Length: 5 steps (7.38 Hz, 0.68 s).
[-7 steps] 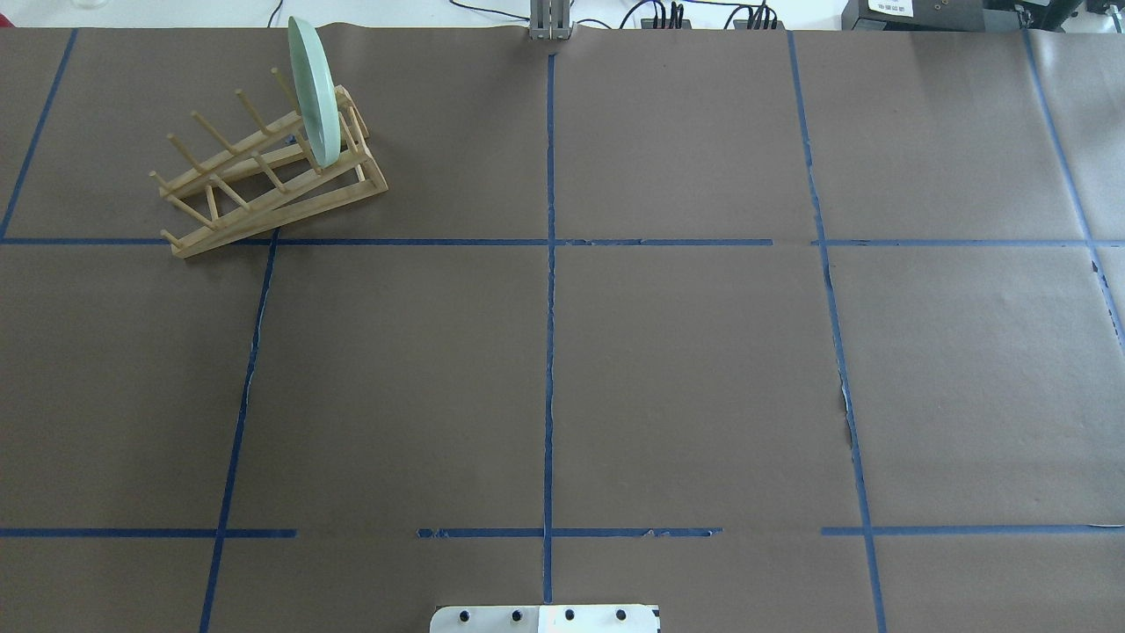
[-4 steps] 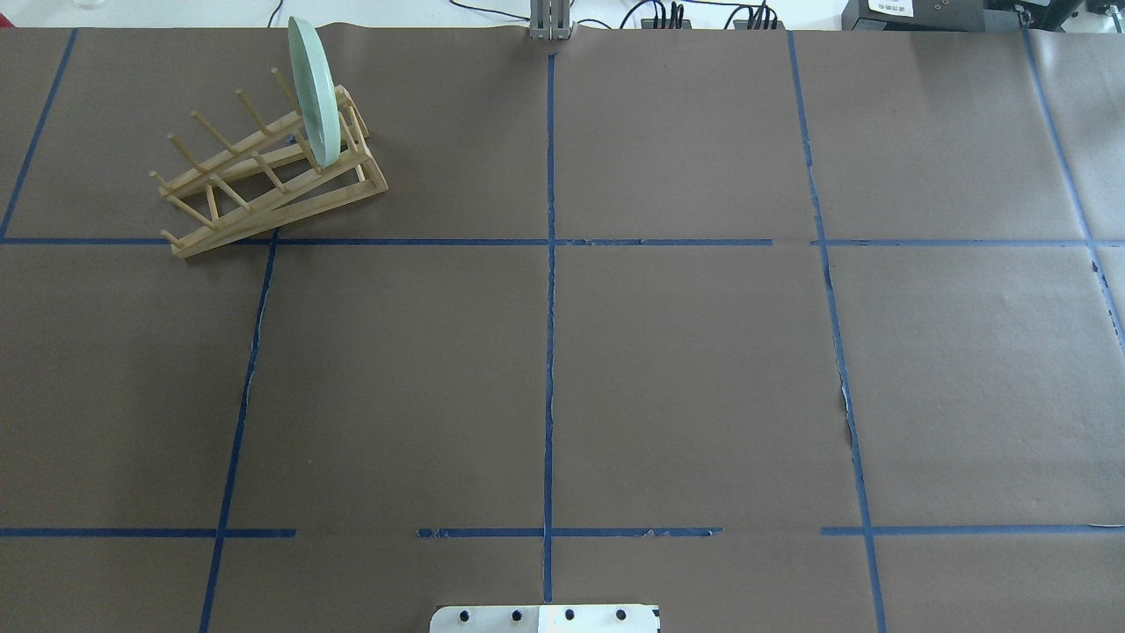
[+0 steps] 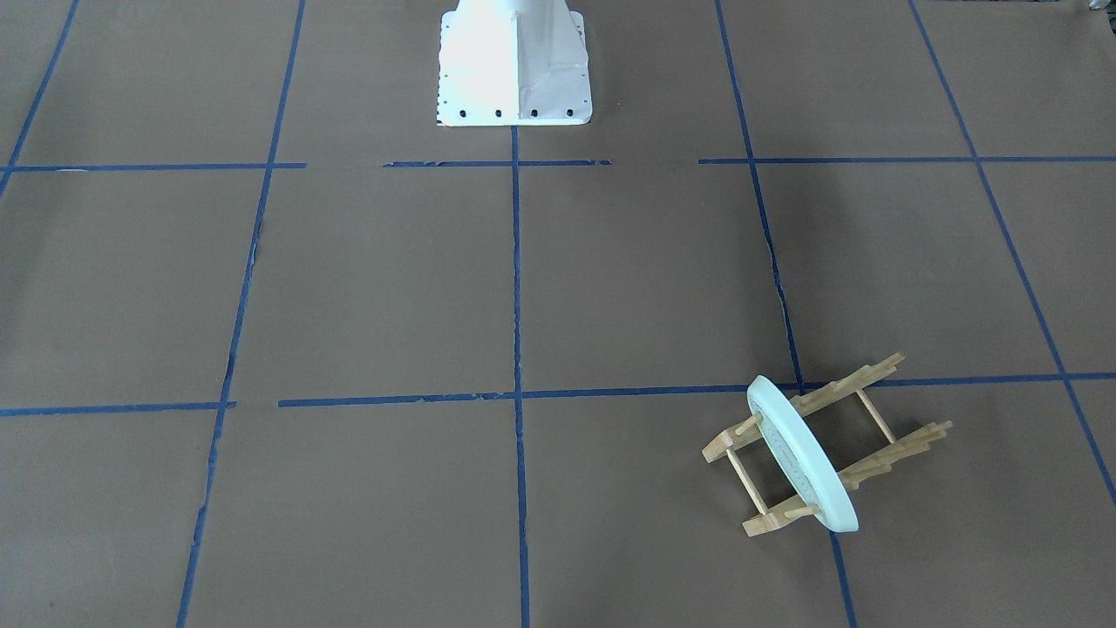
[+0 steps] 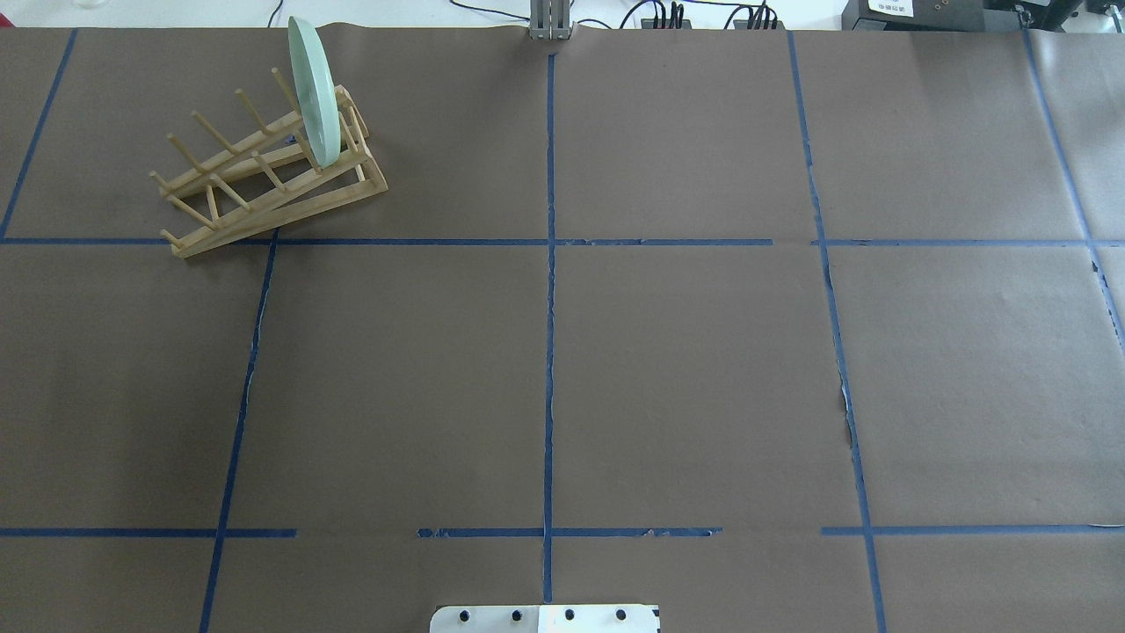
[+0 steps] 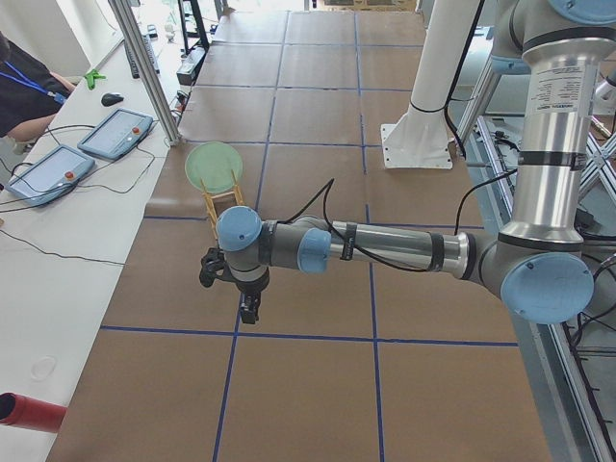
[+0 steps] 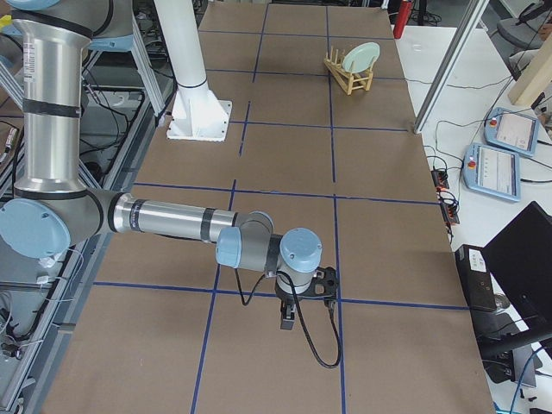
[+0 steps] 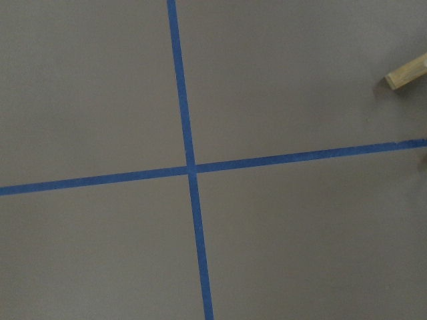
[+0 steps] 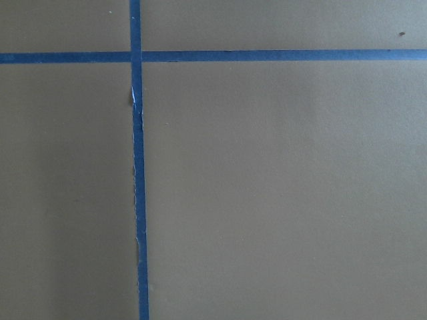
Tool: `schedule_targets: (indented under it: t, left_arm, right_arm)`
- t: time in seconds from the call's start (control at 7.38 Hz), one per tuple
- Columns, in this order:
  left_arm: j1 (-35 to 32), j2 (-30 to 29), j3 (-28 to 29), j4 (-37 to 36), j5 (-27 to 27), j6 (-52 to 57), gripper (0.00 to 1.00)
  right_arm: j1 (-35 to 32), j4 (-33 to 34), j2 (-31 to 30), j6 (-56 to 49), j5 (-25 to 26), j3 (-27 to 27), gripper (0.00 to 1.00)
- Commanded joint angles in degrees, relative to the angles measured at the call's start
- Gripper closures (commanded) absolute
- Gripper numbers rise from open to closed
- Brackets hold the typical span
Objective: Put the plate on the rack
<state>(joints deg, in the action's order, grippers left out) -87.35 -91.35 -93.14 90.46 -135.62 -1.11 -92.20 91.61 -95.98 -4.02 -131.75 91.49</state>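
My left gripper (image 5: 248, 310) hangs above the table (image 4: 703, 352) carrying nothing that I can see, though from this side angle I can't tell how wide its jaws stand, and the same goes for the right gripper (image 6: 288, 319). The plate (image 4: 315, 92) stands on edge in the tall end of the rack (image 4: 264, 180), its face across the rails, off toward the far left corner, so my left arm is the nearer one. I'd call it seated, nothing left to carry.
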Motion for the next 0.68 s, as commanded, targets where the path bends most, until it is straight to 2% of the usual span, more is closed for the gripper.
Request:
schedule_targets:
  t: [0.0,0.54]
  left_arm:
    - [-6.4,2.5,-0.5,-4.1,-0.3,0.5,0.00]
    - [-6.6,3.4,0.2,-4.4,-0.2,2.9,0.00]
  right_arm:
    - [0.0,0.0,0.0,0.0,0.0,0.0,0.00]
    - [0.0,0.0,0.0,0.1,0.0,0.0,0.00]
